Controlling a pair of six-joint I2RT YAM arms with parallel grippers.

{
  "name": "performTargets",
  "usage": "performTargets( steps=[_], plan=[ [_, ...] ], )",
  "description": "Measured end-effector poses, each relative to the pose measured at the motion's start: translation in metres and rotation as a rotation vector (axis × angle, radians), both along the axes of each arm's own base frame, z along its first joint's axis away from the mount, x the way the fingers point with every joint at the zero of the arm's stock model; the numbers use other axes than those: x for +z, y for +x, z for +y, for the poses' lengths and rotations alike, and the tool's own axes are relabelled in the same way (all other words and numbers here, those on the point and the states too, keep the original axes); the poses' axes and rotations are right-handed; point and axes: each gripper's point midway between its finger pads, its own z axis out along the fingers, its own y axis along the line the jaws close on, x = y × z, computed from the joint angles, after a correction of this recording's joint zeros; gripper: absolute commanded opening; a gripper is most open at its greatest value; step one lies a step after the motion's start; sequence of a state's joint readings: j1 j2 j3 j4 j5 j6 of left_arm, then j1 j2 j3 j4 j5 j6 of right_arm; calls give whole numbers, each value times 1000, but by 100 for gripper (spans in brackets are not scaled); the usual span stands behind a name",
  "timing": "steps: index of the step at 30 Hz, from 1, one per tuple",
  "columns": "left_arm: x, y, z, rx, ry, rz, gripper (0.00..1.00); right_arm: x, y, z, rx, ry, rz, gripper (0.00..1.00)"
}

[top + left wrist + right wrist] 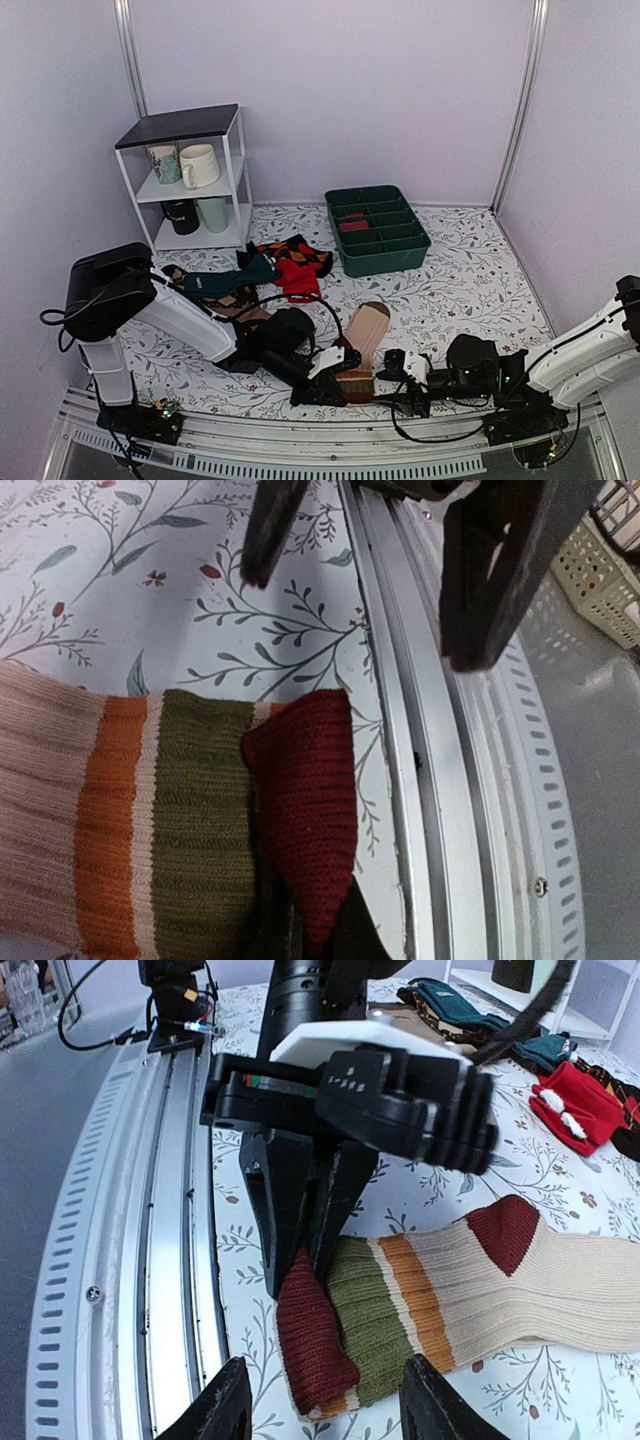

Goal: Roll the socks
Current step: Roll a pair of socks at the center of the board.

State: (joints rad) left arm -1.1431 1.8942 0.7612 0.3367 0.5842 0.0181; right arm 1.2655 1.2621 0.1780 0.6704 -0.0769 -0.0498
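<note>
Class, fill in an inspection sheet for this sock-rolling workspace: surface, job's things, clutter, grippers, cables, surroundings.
Surface: floral table cover, with a metal rail along the near edge.
Job's things: striped beige socks lying stretched out, not yet rolled, maroon cuff next to the rail.
Clutter: sock pile of teal, red and argyle pieces; green divided tray at the back.
Grippers: left gripper shut on the maroon cuff; right gripper open, holding nothing.
Cables: black cables loop off the left arm; more run under the right arm.
Surroundings: white shelf holding mugs; lilac walls.
</note>
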Motion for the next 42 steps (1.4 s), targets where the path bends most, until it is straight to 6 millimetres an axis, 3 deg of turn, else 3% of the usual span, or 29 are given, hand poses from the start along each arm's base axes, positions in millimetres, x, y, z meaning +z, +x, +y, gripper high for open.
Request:
performTargets(
  steps=[6, 16, 24, 27, 29, 32, 35, 42],
  plan=[
    [0, 0, 0, 2, -3, 19, 0, -21, -4, 14, -3, -117, -59, 49],
    [-1, -1, -1, -10, -17, 37, 0, -51, -6, 17, 4, -233, -52, 45],
    [-1, -2, -1, -13, -23, 44, 0, -55, -4, 22, -4, -251, -55, 17],
    [-1, -2, -1, -14, -25, 47, 0, -56, -4, 23, -8, -258, -43, 12],
    [-1, -1, -1, -15, -26, 48, 5, -56, -4, 25, -16, -261, -23, 11],
    [0, 0, -1, -8, -24, 43, 26, -56, -5, 25, -31, -258, 16, 11],
    [5, 4, 1, 15, -22, -2, 27, -56, -7, 26, -42, -244, 77, 11],
    [26, 25, 47, 174, -20, -257, 28, -56, -8, 26, -73, -201, 277, 11]
  ],
)
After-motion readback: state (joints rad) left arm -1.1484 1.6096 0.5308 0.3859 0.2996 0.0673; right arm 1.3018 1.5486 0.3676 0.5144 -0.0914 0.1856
